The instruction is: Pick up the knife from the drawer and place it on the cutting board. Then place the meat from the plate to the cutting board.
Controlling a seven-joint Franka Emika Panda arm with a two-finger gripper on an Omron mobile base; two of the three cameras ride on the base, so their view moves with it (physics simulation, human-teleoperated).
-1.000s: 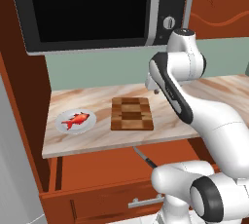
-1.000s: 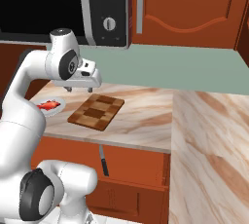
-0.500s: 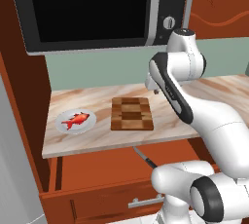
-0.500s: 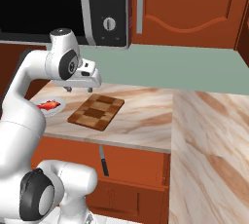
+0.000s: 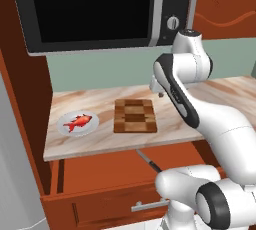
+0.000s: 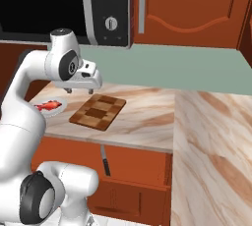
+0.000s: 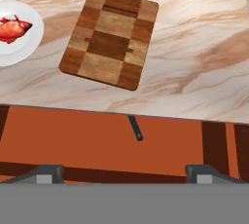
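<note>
Knife [image 5: 148,161] lies in the open drawer [image 5: 100,174] under the counter edge, its black handle pointing outward and the blade partly hidden beneath the counter [image 5: 100,144]; in the hand view only the dark handle shows against the drawer floor. Going left to right along the counter: the plate [image 5: 77,123] sits near the left end with the red fish-shaped meat [image 5: 79,121] on it, then, just beside it but apart, the checkered cutting board [image 5: 134,115] lies flat with nothing on it. On the robot's side of the board, the gripper [image 6: 78,90] hangs in the air in front of the counter, its two fingers spread wide and holding nothing. A microwave [image 5: 95,11] hangs above the counter. The drawer's silver bar handle [image 5: 150,205] shows on the front panel.
</note>
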